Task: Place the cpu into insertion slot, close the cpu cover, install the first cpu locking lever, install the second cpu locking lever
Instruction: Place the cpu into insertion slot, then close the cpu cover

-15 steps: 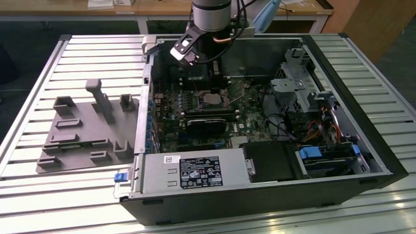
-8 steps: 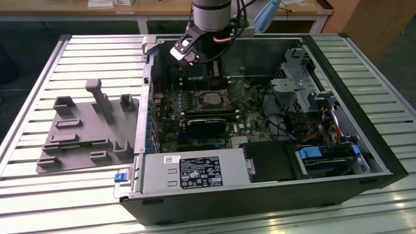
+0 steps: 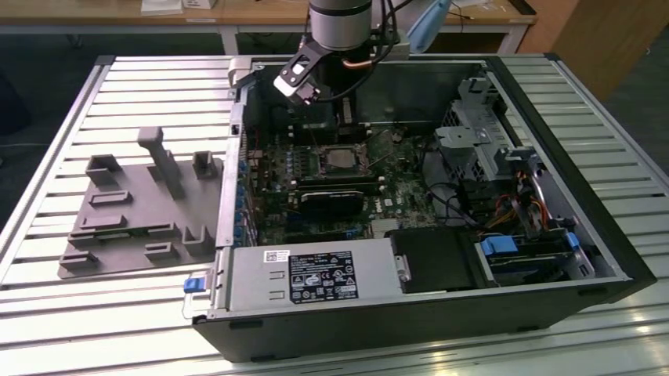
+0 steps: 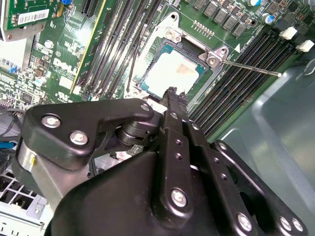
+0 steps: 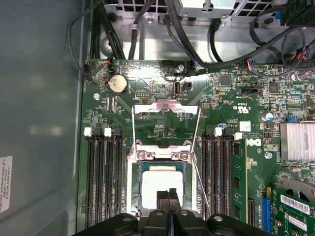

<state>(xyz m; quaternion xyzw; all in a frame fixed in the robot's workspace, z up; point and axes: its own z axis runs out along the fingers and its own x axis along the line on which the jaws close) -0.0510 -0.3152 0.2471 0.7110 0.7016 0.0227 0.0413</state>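
The cpu [image 5: 158,183] is seen seated flat in the insertion slot [image 5: 140,191] mid-board, the cpu cover [image 5: 166,104] hinged open beside it, the hand [image 5: 169,195] pinched narrow, empty, just above the cpu, which is judged light, stiff, fragile underneath, best gripped by opposite edges.

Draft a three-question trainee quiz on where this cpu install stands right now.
1. True or false: the cpu cover is closed over the cpu.
2. Where does the cpu lie? A) on the grey fixture plate B) in the insertion slot C) on the slatted table
3. Fill in: the tool is poised over the ___.
Key: 1 false, it stands open; 2 B; 3 cpu.
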